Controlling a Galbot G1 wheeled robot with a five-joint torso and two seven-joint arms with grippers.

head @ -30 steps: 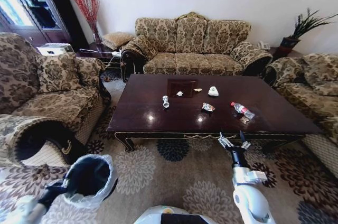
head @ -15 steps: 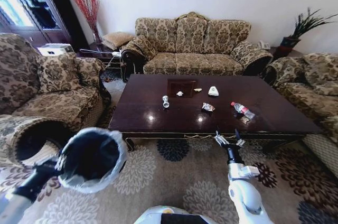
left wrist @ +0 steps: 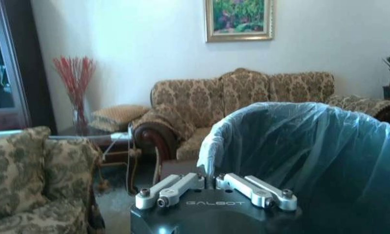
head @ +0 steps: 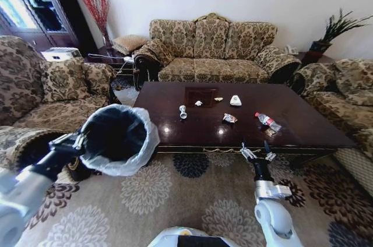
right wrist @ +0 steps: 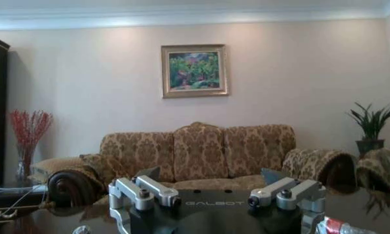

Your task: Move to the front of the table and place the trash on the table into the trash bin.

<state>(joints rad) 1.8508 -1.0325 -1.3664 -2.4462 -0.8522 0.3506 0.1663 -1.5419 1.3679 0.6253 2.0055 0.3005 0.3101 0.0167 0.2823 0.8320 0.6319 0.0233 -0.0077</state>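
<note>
The dark wooden worktop carries litter mid-surface: a red-capped clear bottle toward its right edge, a colourful snack wrapper, a white packet, and a crumpled paper bit. Off its left front corner, the left end effector is clamped on the lined trash bin's rim. The right end effector hangs at the front edge, fingers spread, holding nothing.
</note>
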